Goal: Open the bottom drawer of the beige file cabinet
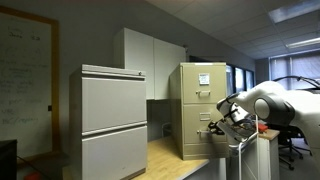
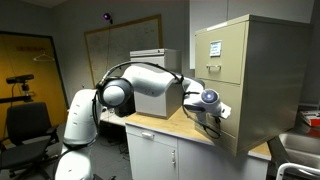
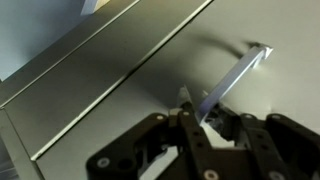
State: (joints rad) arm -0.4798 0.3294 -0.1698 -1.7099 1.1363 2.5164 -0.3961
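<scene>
The beige file cabinet (image 1: 200,105) stands on a wooden counter, with a white paper on its upper drawer; it shows in both exterior views (image 2: 262,70). Its bottom drawer (image 1: 193,138) (image 2: 243,128) looks flush with the cabinet front. My gripper (image 1: 214,129) (image 2: 217,108) is at that drawer's front. In the wrist view the fingers (image 3: 207,116) sit close around the lower end of the small silver pull (image 3: 242,66), which slants across the beige drawer front (image 3: 120,85). The seam to the base panel below runs diagonally at upper left.
A wider light-grey cabinet (image 1: 112,120) stands beside the beige one on the counter (image 1: 168,156). A metal sink (image 2: 300,155) lies at the counter's end. An office chair (image 2: 25,125) and a whiteboard (image 2: 120,40) are behind the arm.
</scene>
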